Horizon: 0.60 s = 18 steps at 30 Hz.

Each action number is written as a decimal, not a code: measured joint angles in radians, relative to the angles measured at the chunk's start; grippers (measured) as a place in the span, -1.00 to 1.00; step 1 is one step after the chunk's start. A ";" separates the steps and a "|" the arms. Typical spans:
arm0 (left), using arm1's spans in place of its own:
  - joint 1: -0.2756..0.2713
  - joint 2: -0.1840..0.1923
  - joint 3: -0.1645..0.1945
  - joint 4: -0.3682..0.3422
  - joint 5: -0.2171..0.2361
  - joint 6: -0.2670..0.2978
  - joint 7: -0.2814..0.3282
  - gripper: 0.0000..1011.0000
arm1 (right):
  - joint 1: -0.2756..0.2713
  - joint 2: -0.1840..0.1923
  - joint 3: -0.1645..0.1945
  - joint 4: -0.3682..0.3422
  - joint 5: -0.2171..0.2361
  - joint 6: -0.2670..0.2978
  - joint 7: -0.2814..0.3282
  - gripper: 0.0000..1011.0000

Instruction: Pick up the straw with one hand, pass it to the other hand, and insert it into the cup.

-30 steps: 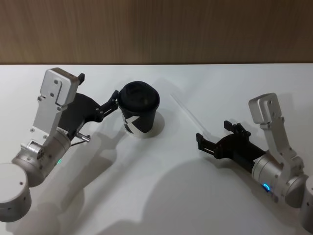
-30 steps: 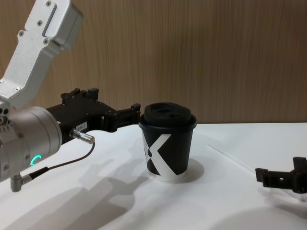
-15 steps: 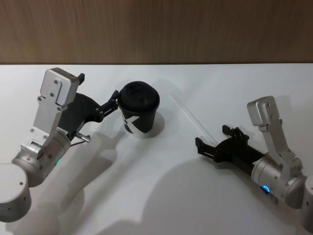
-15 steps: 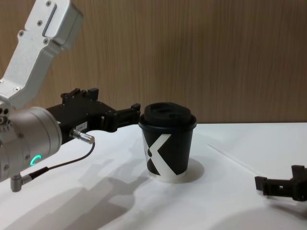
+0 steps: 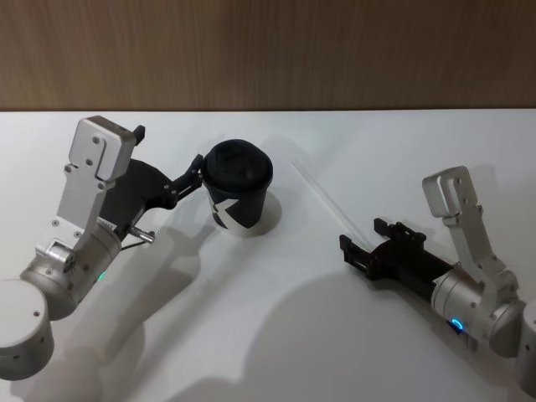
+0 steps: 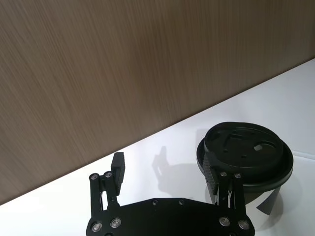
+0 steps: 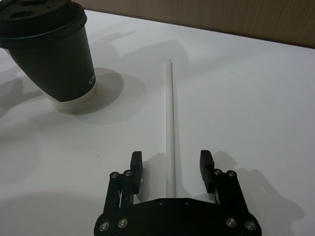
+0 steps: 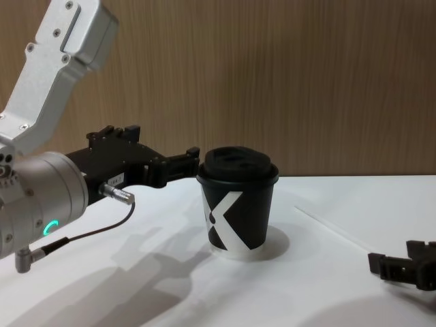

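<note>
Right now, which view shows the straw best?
Right wrist view: the straw runs close and long, its near end between the jaws of the open right gripper. Head view shows it thin; chest view, a faint line.

One cup (image 5: 239,173), one straw (image 5: 325,196), two pincers (image 5: 168,148) (image 5: 360,234)

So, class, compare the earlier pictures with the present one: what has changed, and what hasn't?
The right gripper sank toward the table and turned slightly; its open jaws now straddle the near end of the straw, gripping nothing. The left gripper, cup and straw stayed put.
</note>
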 joint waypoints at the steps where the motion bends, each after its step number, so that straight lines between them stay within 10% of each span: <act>1: 0.000 0.000 0.000 0.000 0.000 0.000 0.000 0.98 | 0.000 0.000 0.000 0.000 0.001 0.000 0.000 0.43; 18: 0.000 0.000 0.000 0.000 0.000 0.000 0.000 0.98 | 0.003 0.007 -0.009 0.006 0.009 0.005 0.008 -0.38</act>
